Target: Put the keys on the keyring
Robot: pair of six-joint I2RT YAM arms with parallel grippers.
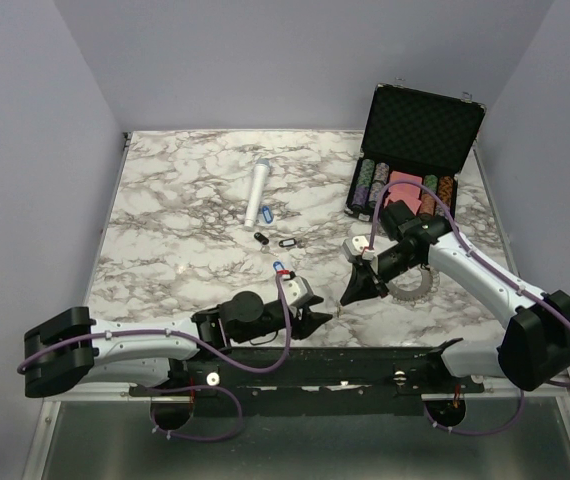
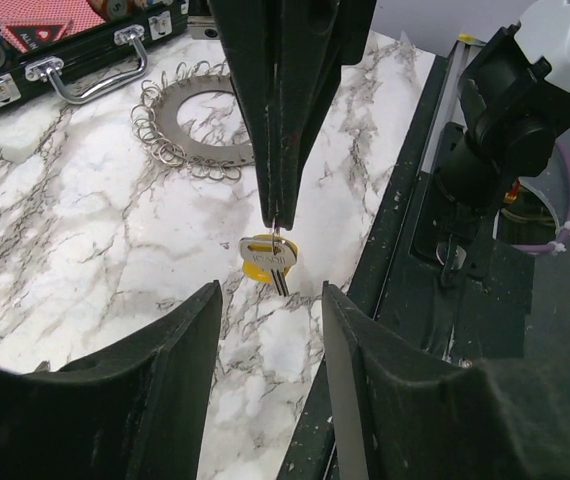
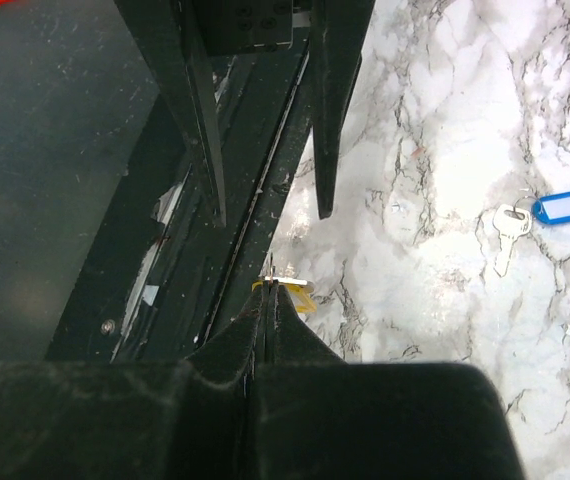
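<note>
My right gripper (image 1: pixel 349 296) is shut on a small key with a yellow tag (image 2: pixel 265 262) and holds it by its tip near the table's front edge. In the right wrist view (image 3: pixel 273 290) the yellow tag (image 3: pixel 300 297) pokes out past the closed fingertips. My left gripper (image 1: pixel 312 321) is open and empty, its fingertips just short of the hanging key, not touching it. The keyring (image 2: pixel 197 128) lies flat behind, partly under the right arm in the top view (image 1: pixel 417 287). A blue-tagged key (image 3: pixel 563 207) lies on the marble (image 1: pixel 283 270).
An open poker chip case (image 1: pixel 417 150) stands at the back right. A white cylinder (image 1: pixel 258 192), a blue tag (image 1: pixel 267 213) and two black tags (image 1: pixel 287 243) lie mid-table. The black front rail (image 2: pixel 415 200) runs just beside both grippers.
</note>
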